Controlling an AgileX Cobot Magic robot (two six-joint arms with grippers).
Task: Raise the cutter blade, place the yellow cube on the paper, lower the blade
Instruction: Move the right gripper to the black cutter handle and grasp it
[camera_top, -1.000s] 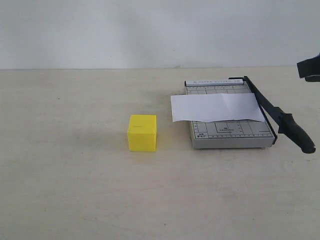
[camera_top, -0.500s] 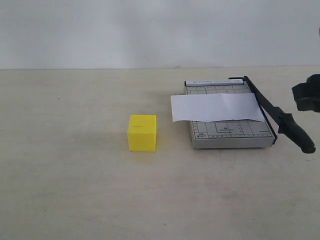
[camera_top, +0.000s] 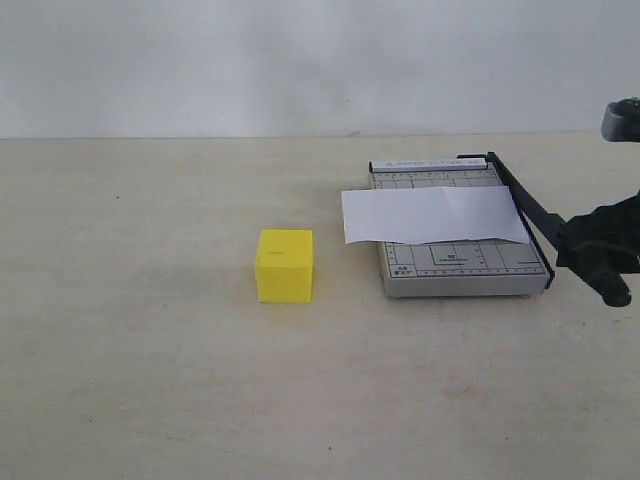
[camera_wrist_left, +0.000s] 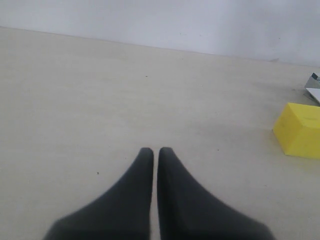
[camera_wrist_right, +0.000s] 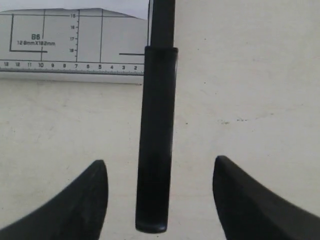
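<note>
Since 1 s ago, R gripper (camera_top: 603, 245) is brought down over the handle (camera_wrist_right: 156, 150) of the cutter blade (camera_top: 521, 198), by the worktop's (camera_top: 150, 350) right edge. Jaws are spread wide astride it, nothing held yet. Handle is judged stiff, rubbery, grippy: best taken mid-length. L gripper (camera_wrist_left: 155, 150) is closed tight, empty.

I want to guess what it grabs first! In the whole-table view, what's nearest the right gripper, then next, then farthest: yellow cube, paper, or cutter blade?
1. The cutter blade: its handle is right at the right gripper, far right.
2. The paper: on the cutter base, a bit left.
3. The yellow cube: farthest, mid table.
</note>
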